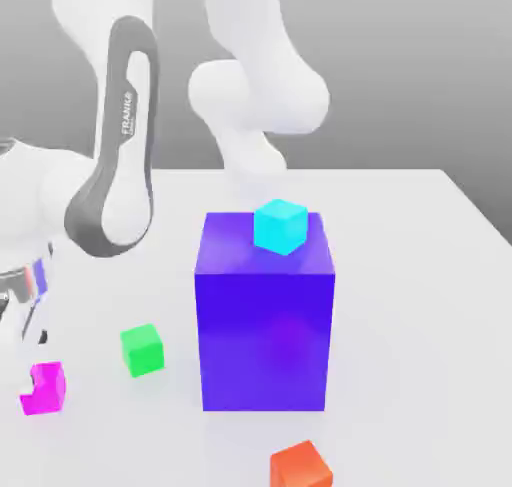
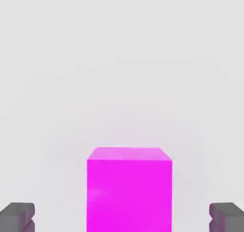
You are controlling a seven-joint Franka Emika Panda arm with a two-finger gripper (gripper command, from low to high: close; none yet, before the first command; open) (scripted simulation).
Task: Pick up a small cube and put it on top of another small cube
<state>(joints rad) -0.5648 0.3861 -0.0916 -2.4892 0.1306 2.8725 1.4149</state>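
Tool (image 2: 122, 216) fingers are spread wide, one dark fingertip (image 2: 18, 216) on each side of the magenta cube (image 2: 128, 190), and nothing is gripped yet; in the hand view clear gaps are seen between the pads and the cube's faces. In the exterior view the magenta cube (image 1: 44, 389) is found at the counter's (image 1: 420, 275) near corner on the exterior view's left, partly covered by the white hand coming down over it.

Just beside it, toward the exterior view's right, a green cube (image 1: 142, 350) rests on the counter. Further right, near the middle of the counter, a large purple block (image 1: 265, 315) stands upright, and a small cyan cube (image 1: 279, 225) sits on its top face, about midway between the front and back edges of that face. An orange cube (image 1: 300, 466) lies at the counter's near edge, in front of the purple block and apart from it.

As to progress, the task is judged to be in its early stage: the magenta cube has been straddled but not closed upon, so the grasp, the lift, the carry and the placing on another small cube are all left to do. Which small cube is meant as the base cannot be told.

On the grey side panel of the arm (image 1: 125, 155) the word FRANKA can be read, running lengthwise; smaller lettering beside it cannot be made out.
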